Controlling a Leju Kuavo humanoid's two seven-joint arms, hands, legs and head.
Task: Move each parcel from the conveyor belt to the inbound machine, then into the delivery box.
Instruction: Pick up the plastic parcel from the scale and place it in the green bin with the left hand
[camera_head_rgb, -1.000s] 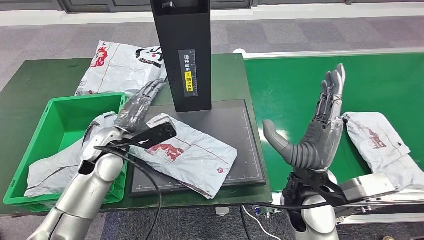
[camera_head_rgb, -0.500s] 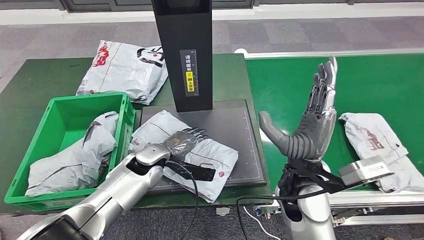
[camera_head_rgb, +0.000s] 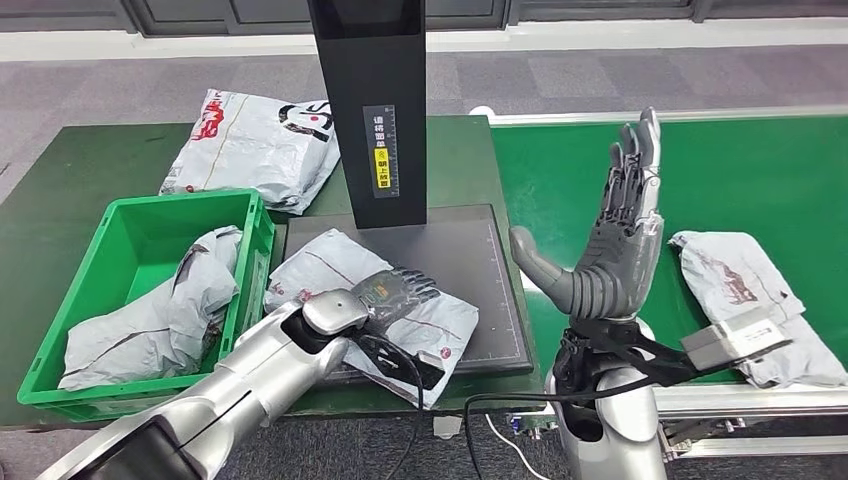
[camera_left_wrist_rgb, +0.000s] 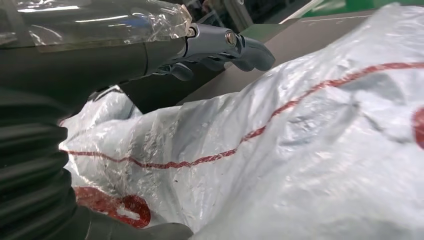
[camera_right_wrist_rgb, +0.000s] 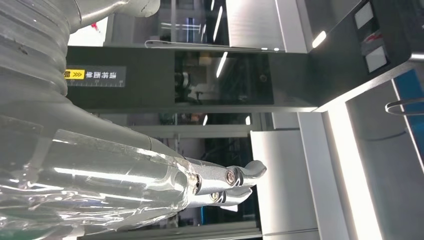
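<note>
Left hand (camera_head_rgb: 390, 291) lies flat, fingers spread, on the grey parcel (camera_head_rgb: 440, 325) resting on the inbound machine's black plate (camera_head_rgb: 470, 250), gripping nothing. Right hand (camera_head_rgb: 610, 250) is raised upright, fingers apart and empty, above the green conveyor belt (camera_head_rgb: 760, 170), where another parcel (camera_head_rgb: 750, 300) lies beside it.

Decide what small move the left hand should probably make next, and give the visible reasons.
Probably close the left hand on the grey parcel lying on the inbound machine's black plate. Its fingers lie flat on the bag without gripping it, and the green delivery box sits just beside it. The right hand is raised, open and holding nothing.
</note>
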